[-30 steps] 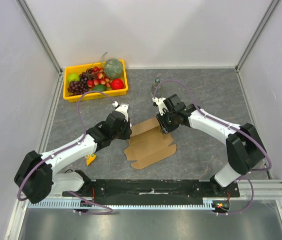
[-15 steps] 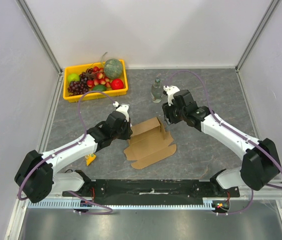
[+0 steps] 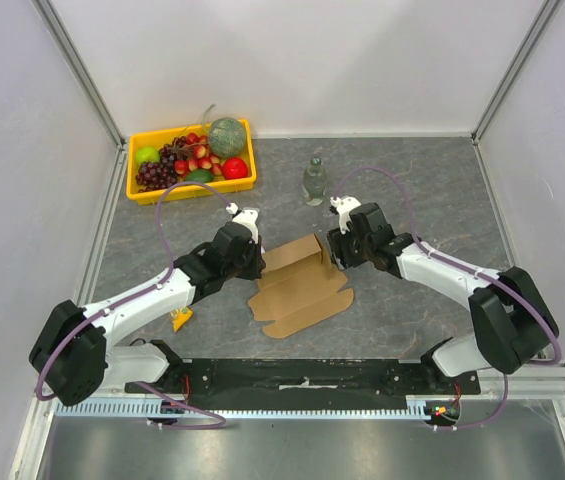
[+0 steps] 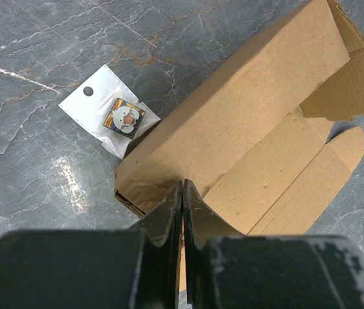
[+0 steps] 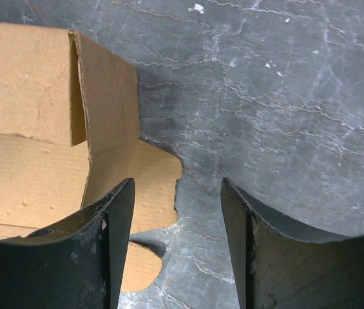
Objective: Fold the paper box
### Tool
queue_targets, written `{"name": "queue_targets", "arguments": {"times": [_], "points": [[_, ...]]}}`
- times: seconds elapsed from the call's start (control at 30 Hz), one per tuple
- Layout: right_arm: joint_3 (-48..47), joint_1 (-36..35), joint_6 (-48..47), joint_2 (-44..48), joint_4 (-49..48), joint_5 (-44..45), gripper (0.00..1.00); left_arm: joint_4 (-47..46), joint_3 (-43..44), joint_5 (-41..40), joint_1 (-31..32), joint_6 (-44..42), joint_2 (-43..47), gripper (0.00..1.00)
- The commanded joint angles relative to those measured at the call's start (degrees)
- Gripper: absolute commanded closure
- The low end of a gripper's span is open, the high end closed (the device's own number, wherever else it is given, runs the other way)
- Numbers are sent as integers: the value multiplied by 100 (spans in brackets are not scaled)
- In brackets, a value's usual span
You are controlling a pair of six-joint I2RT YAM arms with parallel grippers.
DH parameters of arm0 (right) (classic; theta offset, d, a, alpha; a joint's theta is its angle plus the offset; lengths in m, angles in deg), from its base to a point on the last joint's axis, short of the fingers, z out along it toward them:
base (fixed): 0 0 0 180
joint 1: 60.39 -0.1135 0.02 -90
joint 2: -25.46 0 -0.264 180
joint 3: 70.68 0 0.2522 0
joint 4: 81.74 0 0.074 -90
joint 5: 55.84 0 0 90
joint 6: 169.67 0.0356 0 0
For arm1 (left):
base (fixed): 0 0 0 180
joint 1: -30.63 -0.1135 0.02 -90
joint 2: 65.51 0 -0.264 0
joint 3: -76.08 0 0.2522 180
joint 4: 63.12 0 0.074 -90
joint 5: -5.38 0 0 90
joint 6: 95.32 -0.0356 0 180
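The paper box (image 3: 300, 288) is brown cardboard, partly folded, lying open in the middle of the table. Its back wall stands up and its front flaps lie flat. My left gripper (image 3: 254, 264) is shut on the box's left end, with a cardboard edge pinched between the fingers (image 4: 182, 193). The box (image 4: 259, 122) stretches away from it. My right gripper (image 3: 334, 256) is open and empty at the box's right end. In the right wrist view the gripper (image 5: 176, 199) stands over bare table beside the upright end flap (image 5: 107, 129) and a flat tab.
A small clear bag with a picture card (image 4: 112, 117) lies on the table by the box's left end. A yellow tray of fruit (image 3: 168, 194) stands at the back left. A clear bottle (image 3: 313, 181) stands behind the right gripper. A yellow scrap (image 3: 181, 319) lies under the left arm.
My right gripper drew back from the box's right end, then came down beside it again, open. The box's right end flap now stands up. The left arm has not moved.
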Motion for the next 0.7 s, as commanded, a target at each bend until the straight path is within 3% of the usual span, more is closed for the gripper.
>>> {"name": "queue_targets", "arguments": {"times": [0.0, 0.33, 0.67], "points": [[139, -2, -167, -95, -926, -491, 36, 491, -8, -26, -4, 52, -60, 93], [508, -2, -176, -437, -1849, -1142, 37, 578, 185, 35, -4, -18, -148, 93], [684, -2, -44, -719, -2183, -1125, 39, 1000, 598, 9, -4, -89, -52, 93]]}}
